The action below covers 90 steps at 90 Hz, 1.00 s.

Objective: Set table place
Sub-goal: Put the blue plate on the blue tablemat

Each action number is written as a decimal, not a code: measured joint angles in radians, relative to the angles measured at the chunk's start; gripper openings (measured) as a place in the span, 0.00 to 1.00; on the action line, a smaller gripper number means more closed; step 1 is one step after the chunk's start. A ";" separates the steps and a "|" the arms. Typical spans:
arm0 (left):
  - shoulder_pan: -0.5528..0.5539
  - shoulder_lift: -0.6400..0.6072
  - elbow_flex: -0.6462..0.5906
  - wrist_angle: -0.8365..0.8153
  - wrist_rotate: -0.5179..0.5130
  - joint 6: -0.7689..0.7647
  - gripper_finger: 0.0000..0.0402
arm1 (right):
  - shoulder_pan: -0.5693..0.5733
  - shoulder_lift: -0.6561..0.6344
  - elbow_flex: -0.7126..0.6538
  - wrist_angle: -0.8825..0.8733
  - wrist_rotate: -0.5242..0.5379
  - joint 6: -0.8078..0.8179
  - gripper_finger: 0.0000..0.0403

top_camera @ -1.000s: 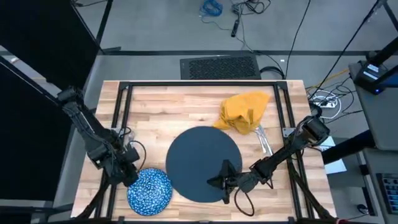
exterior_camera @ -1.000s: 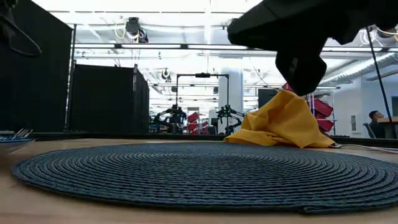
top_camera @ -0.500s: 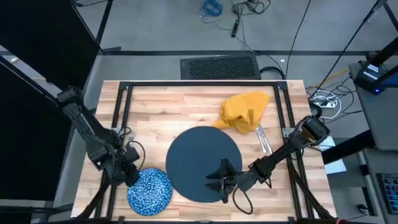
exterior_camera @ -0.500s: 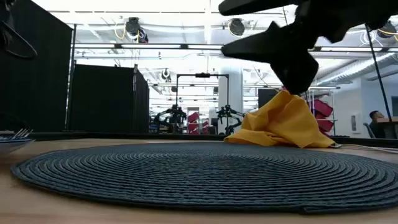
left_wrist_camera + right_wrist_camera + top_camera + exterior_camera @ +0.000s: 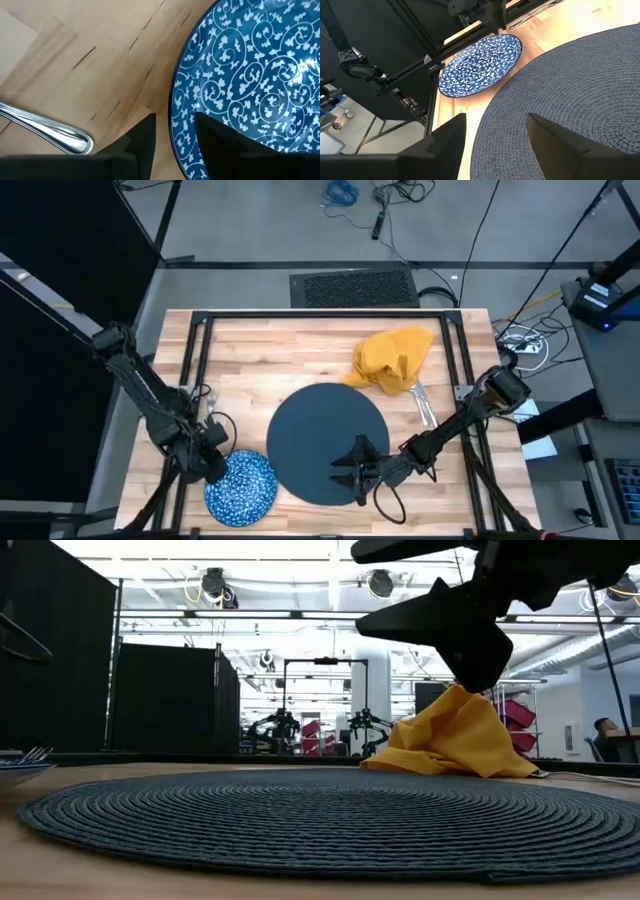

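Pale plank table (image 5: 250, 350); woven round mat (image 5: 327, 442); patterned dish (image 5: 241, 485).

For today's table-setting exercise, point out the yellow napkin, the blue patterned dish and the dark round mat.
yellow napkin (image 5: 392, 359), high view, middle of the crumpled cloth.
blue patterned dish (image 5: 243, 486), high view, centre of its face.
dark round mat (image 5: 320, 435), high view, bare middle of its woven surface.

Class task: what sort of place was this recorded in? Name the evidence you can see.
Probably a robotics lab or workshop: cables trail over the bare floor, black partition screens divide the room, and more robot arms stand far behind the table.
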 joint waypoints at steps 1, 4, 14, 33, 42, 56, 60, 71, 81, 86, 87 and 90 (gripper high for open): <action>0.000 0.000 0.000 0.000 0.000 0.000 0.30 | 0.000 0.000 0.000 0.000 0.000 0.000 0.50; 0.000 0.000 0.000 0.000 -0.001 0.000 0.30 | 0.000 0.000 0.000 0.000 0.000 0.000 0.50; 0.000 0.010 0.000 0.002 -0.001 0.001 0.30 | 0.000 0.000 0.000 0.000 0.000 0.000 0.50; 0.000 0.076 0.000 0.071 -0.006 0.030 0.30 | 0.000 0.000 0.000 -0.002 0.000 0.000 0.50; 0.000 0.110 0.000 0.096 -0.004 0.035 0.30 | 0.000 0.000 0.000 -0.003 0.000 0.000 0.50; 0.000 0.160 0.002 0.113 0.008 0.035 0.30 | 0.000 0.000 0.000 -0.003 0.000 0.000 0.50; 0.000 0.171 0.003 0.119 0.008 0.035 0.30 | 0.000 0.000 0.000 -0.003 0.000 0.000 0.50; 0.001 0.188 0.004 0.136 0.009 0.058 0.30 | 0.000 0.000 0.000 -0.003 0.000 0.000 0.50; 0.005 0.188 0.004 0.142 0.011 0.078 0.29 | 0.000 0.000 0.000 -0.003 0.000 0.000 0.50; 0.010 0.188 0.004 0.141 0.015 0.078 0.27 | 0.000 0.000 0.000 -0.003 0.001 0.000 0.50; 0.011 0.188 0.004 0.141 0.016 0.078 0.26 | 0.000 0.000 0.000 -0.003 0.001 0.000 0.50; 0.014 0.187 0.004 0.141 0.018 0.078 0.24 | 0.000 0.000 0.000 -0.003 0.001 0.000 0.50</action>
